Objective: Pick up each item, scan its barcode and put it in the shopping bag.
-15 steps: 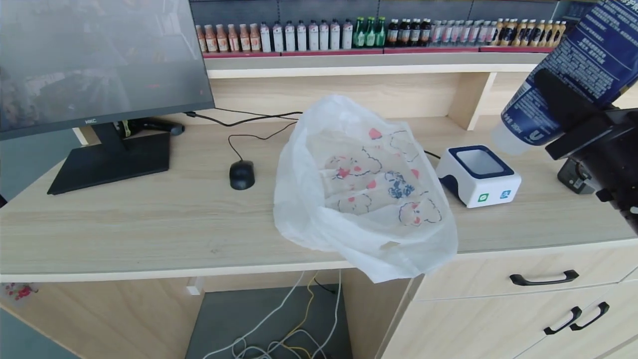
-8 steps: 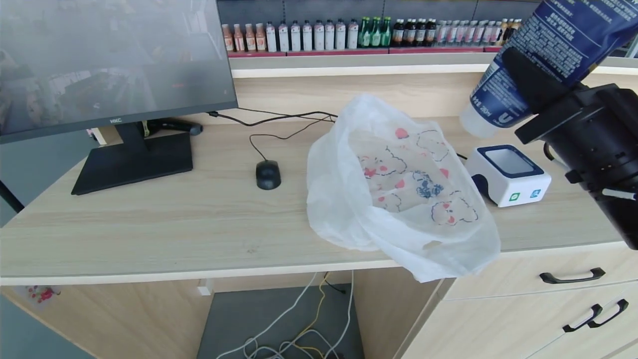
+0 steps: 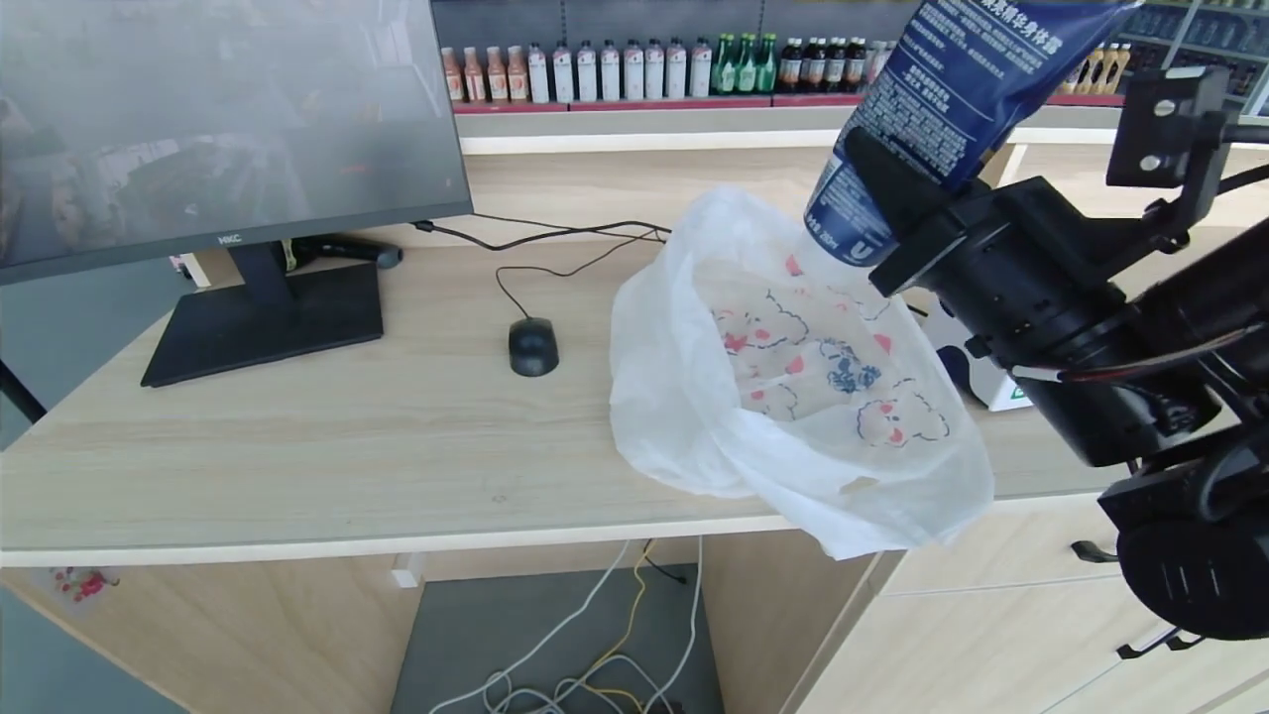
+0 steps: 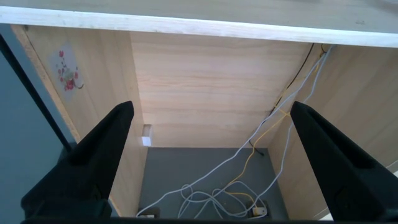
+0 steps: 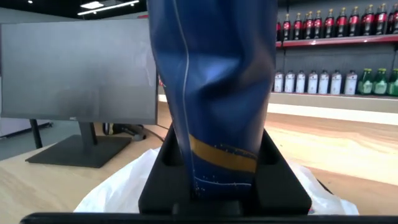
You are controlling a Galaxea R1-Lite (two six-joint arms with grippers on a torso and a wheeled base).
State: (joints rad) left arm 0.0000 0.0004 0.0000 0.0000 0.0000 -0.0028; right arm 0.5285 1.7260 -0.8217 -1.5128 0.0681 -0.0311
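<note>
right pincer [image 3: 885,210]: clamped on blue tube [image 3: 952,79], cap-end down
shopping bag [image 3: 793,397]: mouth just under the cap
left pincer [image 4: 211,113]: wide open, empty

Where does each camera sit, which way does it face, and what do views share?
Head view: on the head, facing forward and down at the light wooden counter and white printed plastic shopping bag; right gripper shows, clamping a dark blue squeeze tube.
Left wrist view: in front of the counter edge, facing loose cables in the recess; open left gripper frames them.
Right wrist view: along the right gripper, past the tube to the bag and black monitor.
Shared by head and right wrist views: tube, bag, monitor.
</note>
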